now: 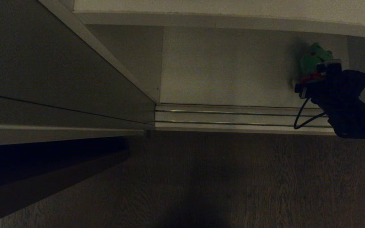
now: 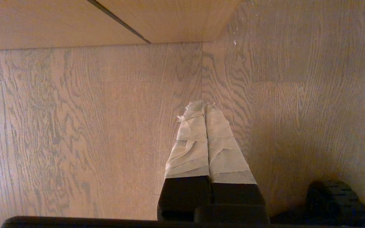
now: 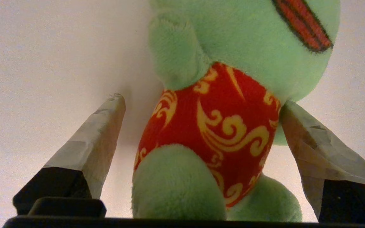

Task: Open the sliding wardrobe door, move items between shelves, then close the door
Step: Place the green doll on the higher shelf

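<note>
Frog (image 3: 233, 104) sits on the shelf (image 1: 227, 72) at far right. Right claw (image 3: 201, 126) spread around its red belly (soft, light, likely squashy): take hold there.

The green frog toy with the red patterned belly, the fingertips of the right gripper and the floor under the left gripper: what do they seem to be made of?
The green frog toy looks like soft plush: fuzzy nap, with a red cloth belly in yellow swirls. The right gripper is open around it; its fingertips seem wrapped in creased, matte beige tape. The floor shows brown wood grain in planks, possibly laminate.
</note>
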